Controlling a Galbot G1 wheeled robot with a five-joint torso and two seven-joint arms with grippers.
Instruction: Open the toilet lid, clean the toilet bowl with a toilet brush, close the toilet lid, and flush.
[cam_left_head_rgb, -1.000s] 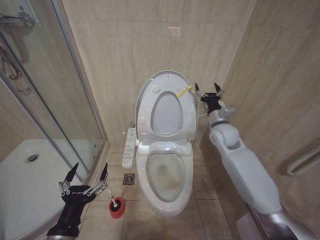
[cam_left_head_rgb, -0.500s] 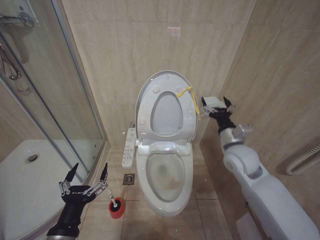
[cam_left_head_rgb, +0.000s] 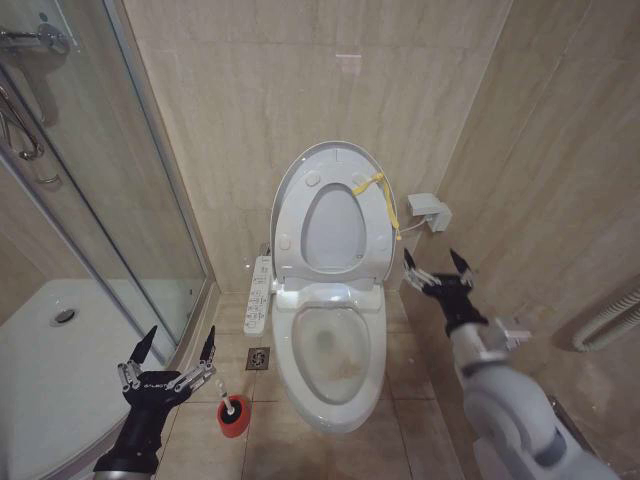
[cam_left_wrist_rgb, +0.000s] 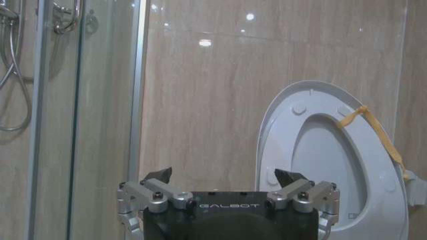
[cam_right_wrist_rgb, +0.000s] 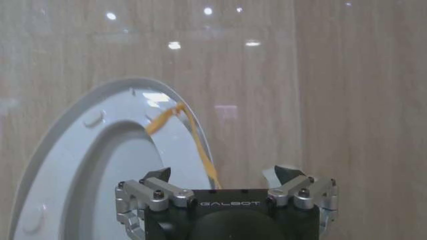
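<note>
The toilet lid (cam_left_head_rgb: 330, 157) stands upright against the back wall, with the seat ring raised against it and a yellow cord (cam_left_head_rgb: 386, 203) hanging at its right edge. Below it the toilet bowl (cam_left_head_rgb: 325, 352) lies uncovered. The toilet brush (cam_left_head_rgb: 228, 402) stands in a red cup on the floor, left of the bowl. My left gripper (cam_left_head_rgb: 181, 336) hovers open just left of the brush and holds nothing. My right gripper (cam_left_head_rgb: 430, 262) is open and empty, right of the bowl and below the cord. The wrist views show the left gripper (cam_left_wrist_rgb: 221, 175) and the right gripper (cam_right_wrist_rgb: 220, 172) facing the lid (cam_right_wrist_rgb: 87, 130).
A glass shower door and a white shower tray (cam_left_head_rgb: 60, 370) fill the left side. A control panel (cam_left_head_rgb: 258, 290) hangs beside the bowl, above a floor drain (cam_left_head_rgb: 258, 358). A small white box (cam_left_head_rgb: 428, 210) is on the right wall. Tiled walls stand close on both sides.
My right gripper has drawn back from the cord at the lid's edge, moving down and toward me. The lid stays upright. The left arm has not moved.
</note>
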